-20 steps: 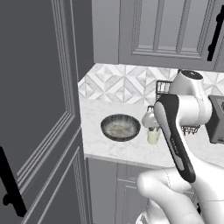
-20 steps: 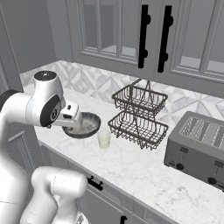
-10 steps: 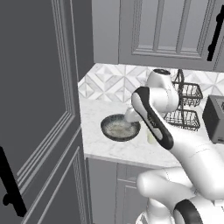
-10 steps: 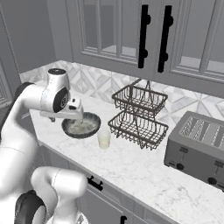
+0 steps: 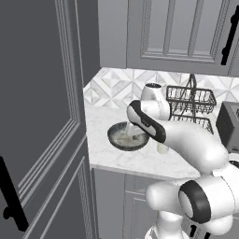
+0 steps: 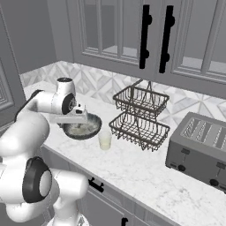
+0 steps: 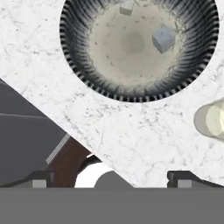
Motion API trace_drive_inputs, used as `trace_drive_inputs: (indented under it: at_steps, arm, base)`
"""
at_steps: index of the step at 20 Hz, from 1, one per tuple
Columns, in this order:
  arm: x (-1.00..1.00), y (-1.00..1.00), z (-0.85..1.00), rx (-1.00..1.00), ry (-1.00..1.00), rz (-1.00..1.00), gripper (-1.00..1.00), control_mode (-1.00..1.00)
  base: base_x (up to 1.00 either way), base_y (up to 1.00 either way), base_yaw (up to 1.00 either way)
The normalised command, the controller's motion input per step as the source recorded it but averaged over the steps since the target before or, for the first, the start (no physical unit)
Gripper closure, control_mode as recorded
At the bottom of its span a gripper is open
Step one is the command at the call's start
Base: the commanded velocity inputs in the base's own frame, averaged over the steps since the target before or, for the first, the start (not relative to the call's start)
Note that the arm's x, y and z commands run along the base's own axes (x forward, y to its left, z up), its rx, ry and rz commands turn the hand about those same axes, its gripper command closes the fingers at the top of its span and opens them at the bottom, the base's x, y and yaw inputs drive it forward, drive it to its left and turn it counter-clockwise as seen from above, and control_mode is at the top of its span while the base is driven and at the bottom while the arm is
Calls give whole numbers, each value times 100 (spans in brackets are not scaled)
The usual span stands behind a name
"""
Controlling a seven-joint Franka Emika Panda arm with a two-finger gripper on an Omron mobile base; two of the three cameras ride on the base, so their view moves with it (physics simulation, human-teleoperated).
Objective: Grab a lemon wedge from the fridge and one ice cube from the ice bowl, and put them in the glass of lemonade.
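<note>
The ice bowl (image 5: pixel 115 140) (image 6: pixel 92 129) (image 7: pixel 74 61) is dark grey with a pale speckled inside and stands on the white marble counter. Two ice cubes lie in it, one (image 7: pixel 164 38) right of centre and one (image 7: pixel 127 6) at the far rim. The glass of lemonade (image 5: pixel 162 148) (image 6: pixel 104 140) (image 7: pixel 213 122) stands just to the bowl's right. My gripper (image 5: pixel 134 133) (image 6: pixel 72 123) (image 7: pixel 111 180) hangs above the bowl's near edge, pointing down, open, with nothing between its fingers. The lemon wedge and the inside of the fridge are out of view.
A two-tier wire basket (image 5: pixel 190 105) (image 6: pixel 140 115) stands behind the glass, and a toaster (image 6: pixel 201 148) sits further right. A tall dark grey panelled door (image 5: pixel 42 107) with a black handle rises at the left. Upper cabinets (image 6: pixel 150 35) hang over the counter.
The arm has swung left from beside the glass to above the ice bowl. The gripper has stayed open. Bowl and glass have not moved.
</note>
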Motion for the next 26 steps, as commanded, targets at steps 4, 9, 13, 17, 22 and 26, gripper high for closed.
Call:
trace_drive_inputs:
  at_steps: [4, 9, 13, 17, 22, 26]
  arm:
    - [92, 0, -27, -3, 7, 0, -100, -100]
    - [98, 0, -42, -3, 13, 0, -100, -100]
    - [56, 0, -7, -1, 5, 0, -100, -100]
    - [18, 0, -23, -1, 1, 0, -100, -100]
    - [4, 0, -42, -1, 0, 0, -100, -100]
    - [13, 0, -41, 0, -8, 0, -100, -100]
  base:
    - [0, 0, 0]
    - [0, 0, 0]
    - [0, 0, 0]
    - [0, 0, 0]
    - [0, 0, 0]
    - [0, 0, 0]
